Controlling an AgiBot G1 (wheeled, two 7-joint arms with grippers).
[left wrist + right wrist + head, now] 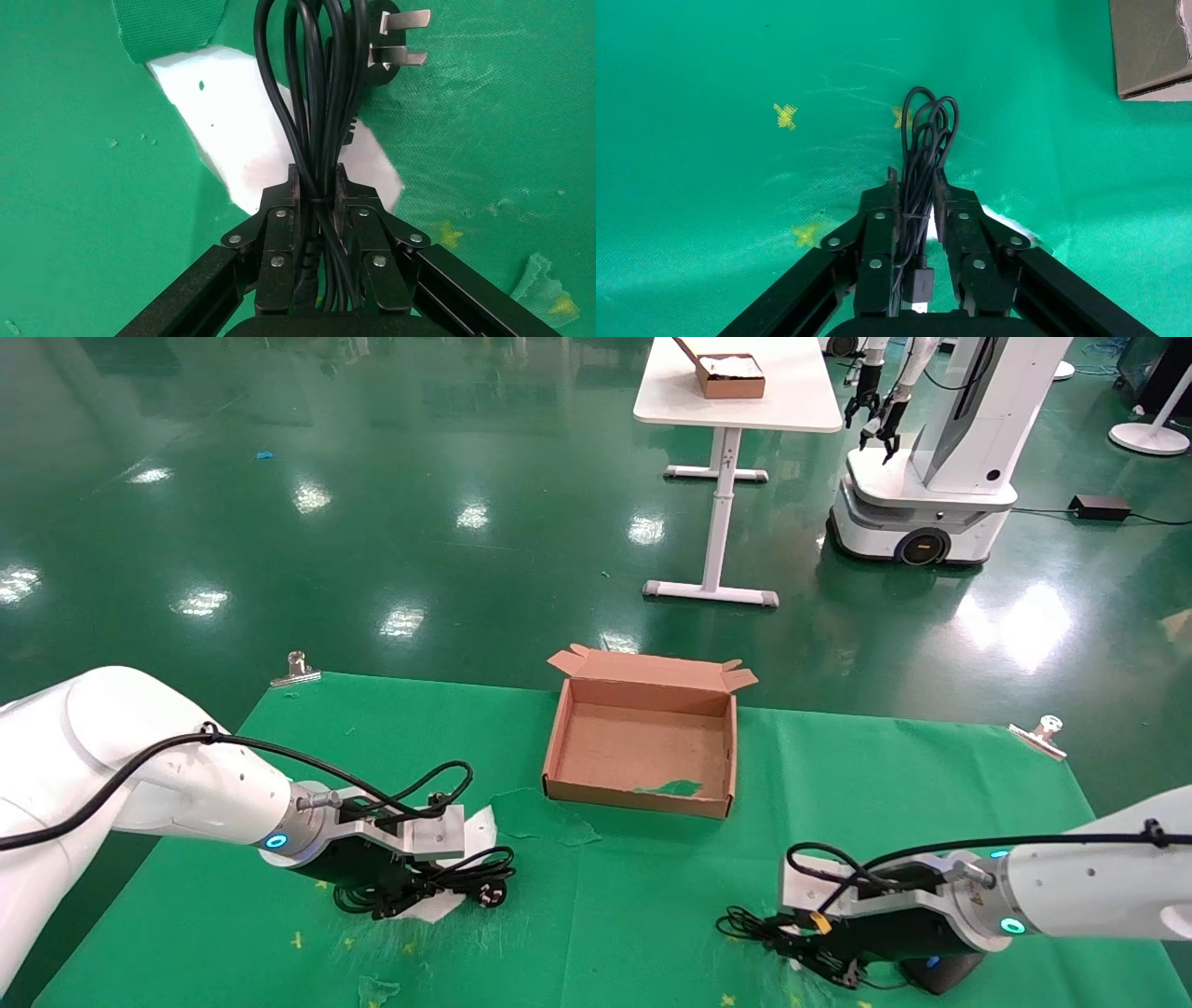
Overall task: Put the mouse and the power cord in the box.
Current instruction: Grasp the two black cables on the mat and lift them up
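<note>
While the box (643, 747) sits open toward the far middle of the green cloth (652, 896), both cable bundles lie at the near side, each inside a gripper. Over at the near left, the left gripper (318, 184) is down on the cloth with its jaws pressed together on the power cord (316, 91); the bundled strands run out between the fingers, and the pronged plug (393, 38) lies beyond the fingertips, beside a white patch (232, 119) where the cloth is torn. Near the right front edge, the right gripper (916, 184) is clamped on the thin folded cable of the mouse (936, 971), whose loops stick out past the fingertips and whose USB plug (919, 284) lies back between the fingers; the mouse body rests just beside and below the gripper in the head view. Bare cloth lies between each gripper and the box, whose flaps stand on its far edge.
</note>
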